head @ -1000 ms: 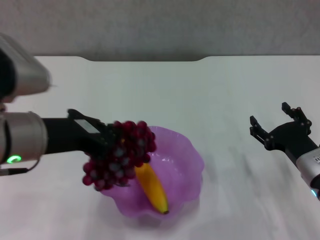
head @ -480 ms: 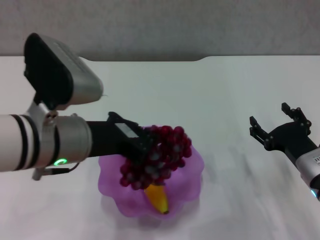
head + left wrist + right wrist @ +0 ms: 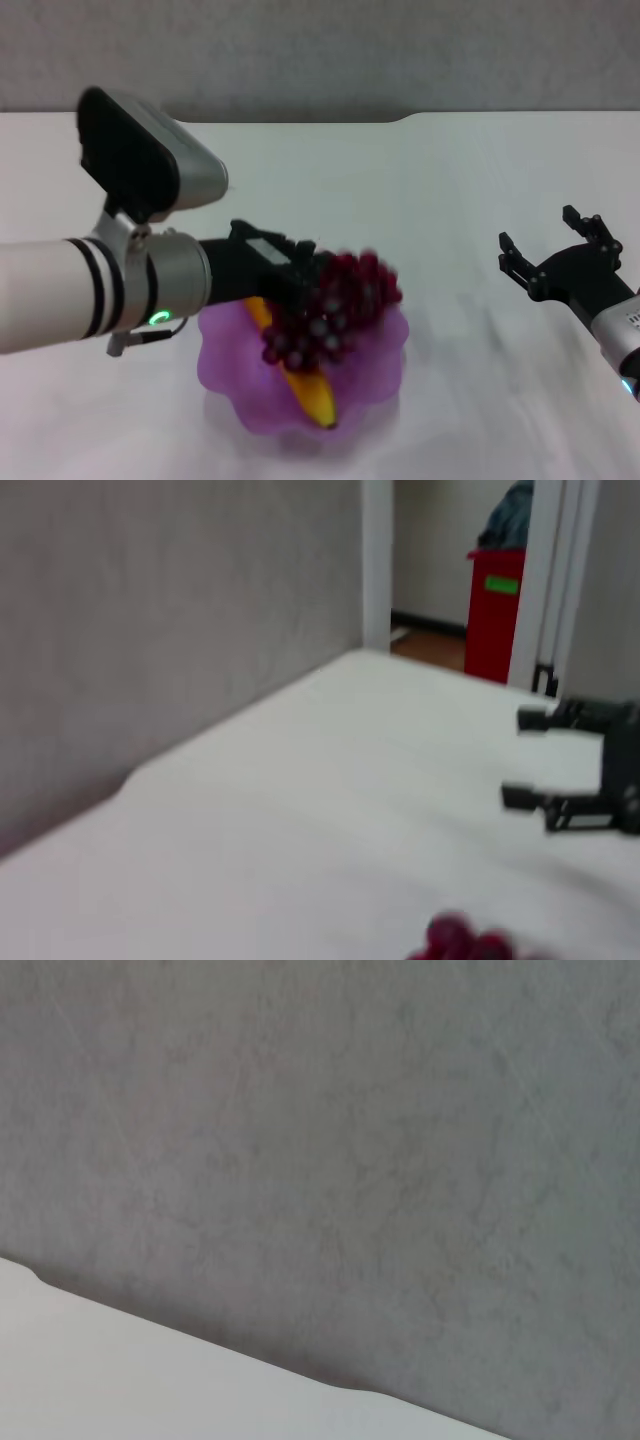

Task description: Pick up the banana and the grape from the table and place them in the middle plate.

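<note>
The left gripper [image 3: 300, 285], black and blocky, is clamped on the grape [image 3: 335, 305], a knobbly cluster of glossy dark red-purple beads hanging over the middle plate [image 3: 385, 350], a translucent purple dish with a wavy scalloped rim. Under it lies the banana [image 3: 310, 395], smooth and yellow, its long axis running from 11 to 5 o'clock, the dark tip at 5. Since half a second ago the bunch has shifted toward 3 o'clock, apparently slightly lower. At 3 o'clock the right gripper [image 3: 555, 250] hovers over the white table [image 3: 450, 180], fingers spread.
</note>
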Robot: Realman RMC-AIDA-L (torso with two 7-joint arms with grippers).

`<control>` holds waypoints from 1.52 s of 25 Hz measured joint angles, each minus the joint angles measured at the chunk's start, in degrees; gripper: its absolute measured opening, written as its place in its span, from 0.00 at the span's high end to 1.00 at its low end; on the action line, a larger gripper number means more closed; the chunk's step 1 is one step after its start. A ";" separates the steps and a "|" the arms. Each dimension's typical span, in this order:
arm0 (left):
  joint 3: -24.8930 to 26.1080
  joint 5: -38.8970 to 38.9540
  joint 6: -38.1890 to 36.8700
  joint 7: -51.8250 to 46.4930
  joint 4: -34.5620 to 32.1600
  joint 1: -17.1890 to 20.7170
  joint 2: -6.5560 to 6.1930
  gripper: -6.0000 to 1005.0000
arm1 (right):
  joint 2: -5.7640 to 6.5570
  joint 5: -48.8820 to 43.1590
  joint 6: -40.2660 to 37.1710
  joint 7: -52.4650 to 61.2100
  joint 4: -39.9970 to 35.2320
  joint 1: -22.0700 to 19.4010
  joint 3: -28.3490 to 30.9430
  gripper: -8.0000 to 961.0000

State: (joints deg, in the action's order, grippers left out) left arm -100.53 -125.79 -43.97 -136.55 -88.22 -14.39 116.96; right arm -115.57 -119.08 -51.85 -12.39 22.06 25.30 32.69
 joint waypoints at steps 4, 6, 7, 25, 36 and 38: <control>-0.51 -0.72 -0.59 -0.08 4.08 -2.04 -0.04 0.94 | 0.00 0.00 0.00 0.00 0.00 -0.09 0.01 0.07; -0.60 -1.64 -0.81 -0.31 4.62 -2.43 0.04 0.86 | 0.00 -0.01 0.00 0.00 0.00 -0.11 0.00 0.07; -0.53 -1.65 -0.83 -0.44 4.49 -2.39 0.04 0.82 | 0.00 -0.01 0.00 0.00 0.00 -0.11 0.00 0.07; -2.66 2.54 25.81 2.61 6.89 7.99 -0.07 0.11 | 0.00 -0.21 -0.01 0.00 0.01 -0.17 0.00 0.07; -9.73 7.40 60.96 -3.72 28.98 3.78 -0.28 0.11 | 0.00 -0.39 -0.01 0.00 0.14 0.00 -0.01 0.07; -11.26 5.34 67.21 -8.78 33.71 2.52 -0.32 0.11 | 0.00 -0.45 -0.01 0.00 0.13 0.05 -0.06 0.07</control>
State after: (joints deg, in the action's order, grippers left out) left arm -111.79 -120.45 23.24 -145.34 -54.51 -11.88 116.64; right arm -115.57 -119.53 -51.86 -12.39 22.19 25.36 32.64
